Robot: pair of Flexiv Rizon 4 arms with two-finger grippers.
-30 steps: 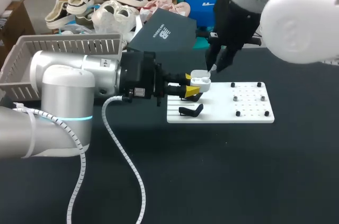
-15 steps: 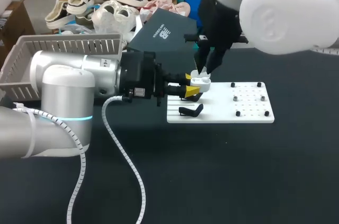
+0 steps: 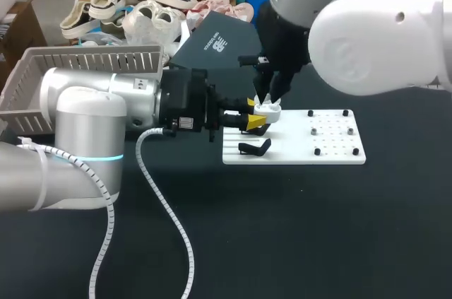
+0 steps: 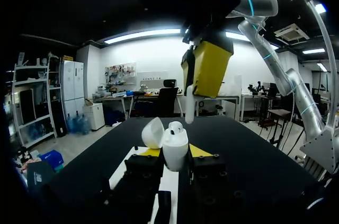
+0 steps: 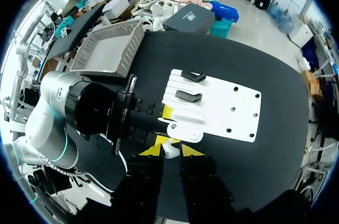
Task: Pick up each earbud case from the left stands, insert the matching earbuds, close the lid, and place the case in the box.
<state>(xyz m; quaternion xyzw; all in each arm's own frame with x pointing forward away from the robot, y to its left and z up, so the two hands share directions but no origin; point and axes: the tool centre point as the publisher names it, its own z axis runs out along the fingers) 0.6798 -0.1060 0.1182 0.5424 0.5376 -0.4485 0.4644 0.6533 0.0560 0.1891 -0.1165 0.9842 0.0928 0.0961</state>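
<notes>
Black worktop (image 3: 282, 228) beneath it all. Left claw (image 3: 256, 116) clamped from both sides on a small white glossy earbud case (image 3: 268, 109), lid tipped open, held at the left end of a flat white pegged plate (image 3: 311, 145). Directly over the open case, right claw (image 4: 205, 70), yellow tips pinched on what looks like a white earbud (image 4: 189, 108), stem pointing down. Just beside the case, two black curved stands (image 5: 189, 96) on the plate. Well apart, at the worktop's far left, a grey slatted plastic basket (image 3: 78, 66).

Left tool (image 3: 256, 114) grips open earbud case (image 3: 268, 108) below right tool (image 3: 267, 95).
</notes>
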